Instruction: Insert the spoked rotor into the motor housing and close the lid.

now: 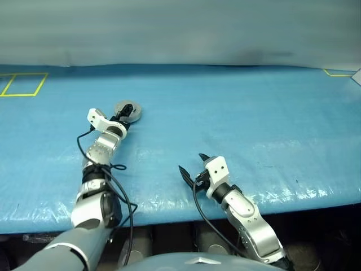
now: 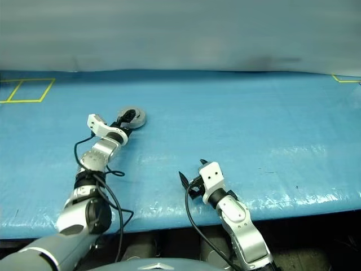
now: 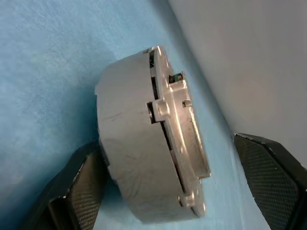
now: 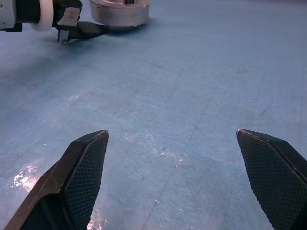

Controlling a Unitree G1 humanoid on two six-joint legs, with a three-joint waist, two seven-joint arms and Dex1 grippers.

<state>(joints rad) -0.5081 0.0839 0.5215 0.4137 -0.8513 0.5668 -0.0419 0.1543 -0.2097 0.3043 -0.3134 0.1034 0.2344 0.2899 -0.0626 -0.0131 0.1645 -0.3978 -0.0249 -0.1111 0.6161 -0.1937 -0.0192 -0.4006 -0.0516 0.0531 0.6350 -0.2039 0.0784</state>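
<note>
A dull grey round lid sits closed against a shinier flanged metal part, the motor housing, as one round unit on the blue table at the left. The spoked rotor is hidden. My left gripper reaches this unit, open, with its fingers on either side of it and a clear gap on one side. The right wrist view has the same unit far off, beside the left gripper. My right gripper hovers open over bare cloth near the table's front edge, holding nothing.
The blue cloth-covered table stretches wide to the right and back. Yellow tape squares mark its far left and far right corners. The front edge runs just behind my right gripper. A grey wall rises behind.
</note>
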